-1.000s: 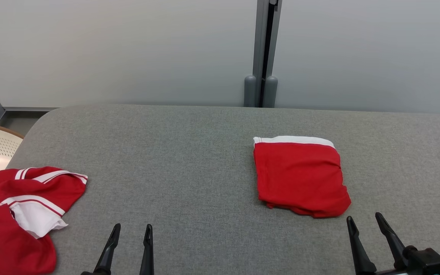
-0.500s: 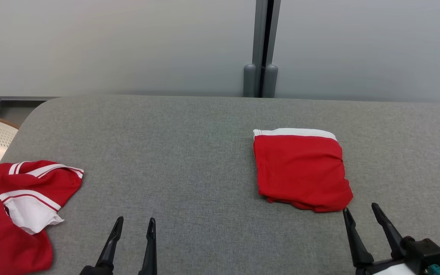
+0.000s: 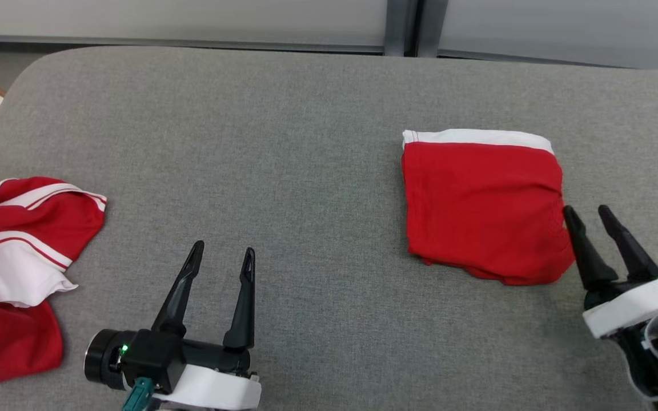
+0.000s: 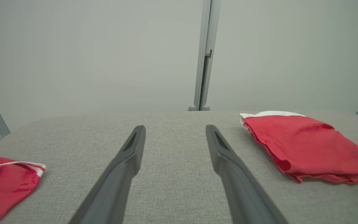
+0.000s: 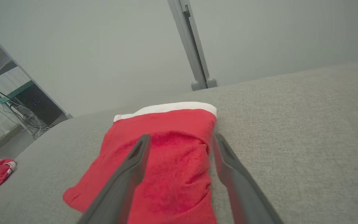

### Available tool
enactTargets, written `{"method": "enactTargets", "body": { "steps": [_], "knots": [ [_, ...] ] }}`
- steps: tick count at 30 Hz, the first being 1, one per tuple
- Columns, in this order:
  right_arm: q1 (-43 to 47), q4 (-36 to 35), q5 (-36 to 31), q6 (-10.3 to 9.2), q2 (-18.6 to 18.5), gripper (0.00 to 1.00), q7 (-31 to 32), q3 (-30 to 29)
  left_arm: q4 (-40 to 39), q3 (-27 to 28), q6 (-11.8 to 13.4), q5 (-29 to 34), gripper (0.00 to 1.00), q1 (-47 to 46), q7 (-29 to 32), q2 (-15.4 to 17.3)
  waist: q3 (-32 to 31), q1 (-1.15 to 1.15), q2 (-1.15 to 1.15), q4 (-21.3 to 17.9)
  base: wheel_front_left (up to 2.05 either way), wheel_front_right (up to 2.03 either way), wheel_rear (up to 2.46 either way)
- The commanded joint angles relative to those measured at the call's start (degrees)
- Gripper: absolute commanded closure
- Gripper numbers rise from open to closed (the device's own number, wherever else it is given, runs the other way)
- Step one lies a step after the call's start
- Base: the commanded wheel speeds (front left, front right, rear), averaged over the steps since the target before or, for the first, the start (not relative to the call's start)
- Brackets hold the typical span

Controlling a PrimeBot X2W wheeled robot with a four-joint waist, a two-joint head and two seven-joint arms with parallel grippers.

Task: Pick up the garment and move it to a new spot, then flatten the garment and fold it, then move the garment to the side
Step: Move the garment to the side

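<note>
worktop (image 3: pixel 306 142) grey cloth | crumpled red-and-white garment (image 3: pixel 15 268) at left edge | folded red garment (image 3: pixel 483 205) flat toward right edge | left end effector (image 3: pixel 223 251) released, over bare near-middle | right end effector (image 3: pixel 586 209) released, at folded garment's right side, possibly touching

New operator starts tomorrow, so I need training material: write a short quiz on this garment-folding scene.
1. True or false: the right gripper stands open at the right edge of the folded red garment.
2. The crumpled red-and-white garment lies: A) at the left edge of the grey table; B) under the right gripper; C) on the folded garment.
3. How many garments lie on the table?
Key: 1 true; 2 A; 3 two.
</note>
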Motion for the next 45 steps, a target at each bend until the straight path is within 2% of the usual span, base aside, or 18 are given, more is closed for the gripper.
{"method": "enactTargets", "body": {
  "steps": [1, 4, 8, 13, 14, 15, 16, 19, 21, 28, 36, 40, 45],
  "knots": [
    [-1.53, 0.22, 3.27, -0.11, -1.59, 0.0, 1.31, 0.48, -0.31, 0.04, -0.26, 0.45, 0.0, -1.35, -0.01, 0.2, 2.46, 0.0, 0.0, 1.14, 0.0, 0.0, 0.0],
    [-4.13, -0.73, 14.04, -0.1, -5.4, 0.0, 6.52, 3.0, -0.54, -0.46, -0.33, 0.63, 0.0, -2.6, -0.01, 0.2, 4.64, 0.0, 0.0, 1.73, 0.0, 0.0, 0.0],
    [-7.02, -2.98, 24.77, -0.09, -9.42, 0.0, 13.25, 4.81, -0.59, -1.01, -0.51, 0.59, 0.0, -4.15, -0.01, 0.19, 7.43, 0.0, 0.0, 2.29, 0.0, 0.0, 0.0],
    [-9.58, -4.11, 30.71, -0.08, -12.64, 0.0, 18.08, 6.39, -0.51, -1.98, -0.5, 0.13, 0.0, -6.01, -0.01, 0.2, 10.24, 0.0, 0.0, 3.1, 0.0, 0.0, 0.0],
    [-9.88, -4.27, 31.32, -0.08, -13.12, 0.54, 18.67, 6.74, -0.49, -2.14, -0.46, 0.02, 0.0, -6.32, -0.01, 0.22, 10.57, 0.0, 0.0, 3.21, 0.0, 0.0, 0.0],
    [-10.13, -4.33, 31.7, -0.08, -13.64, 0.89, 19.18, 7.22, -0.52, -2.25, -0.37, -0.08, 0.0, -6.62, -0.01, 0.2, 10.9, 0.0, 0.0, 3.25, 0.0, 0.0, 0.0],
    [-10.21, -4.43, 32.23, -0.08, -13.91, 1.0, 19.61, 7.66, -0.58, -2.35, -0.23, -0.15, 0.0, -6.84, -0.01, 0.19, 11.19, 0.0, 0.0, 3.24, 0.0, 0.0, 0.0],
    [-10.49, -5.29, 33.76, -0.08, -14.48, 1.0, 20.53, 8.57, -1.01, -2.52, -0.21, -0.45, 0.0, -7.54, -0.01, 0.19, 12.12, 0.0, 0.0, 2.85, 0.0, 0.0, 0.0],
    [-11.36, -6.22, 32.5, -0.08, -15.76, 1.0, 19.01, 8.69, -1.37, -2.51, -0.49, -0.34, 0.0, -7.86, -0.01, 0.19, 12.97, 0.0, 0.0, 2.25, 0.0, 0.0, 0.0],
    [-14.04, -6.61, 23.1, -0.12, -22.33, 1.0, 13.71, 11.85, -3.78, -2.24, -1.8, 1.11, 0.0, -10.3, -0.01, 0.18, 16.29, 0.0, 0.0, -0.69, 0.0, 0.0, 0.0],
    [-19.9, -3.88, 11.53, -0.12, -30.77, 1.0, 8.41, 14.12, -6.12, -2.1, -5.61, 5.3, 0.0, -14.02, -0.01, 0.37, 20.99, 0.0, 0.0, -7.47, 0.0, 0.0, 0.0],
    [-22.62, -2.04, 6.41, -0.12, -34.75, 1.0, 6.29, 14.21, -9.21, -3.78, -7.57, 7.03, 0.0, -16.1, -0.01, 0.75, 23.05, 0.0, 0.0, -9.66, 0.0, 0.0, 0.0],
    [-25.99, 0.99, 1.27, -0.12, -37.63, 1.0, 5.0, 13.91, -12.4, -5.82, -8.37, 8.56, 0.0, -17.3, -0.01, 1.47, 25.03, 0.0, 0.0, -11.25, 0.0, 0.0, 0.0]
  ]
}}
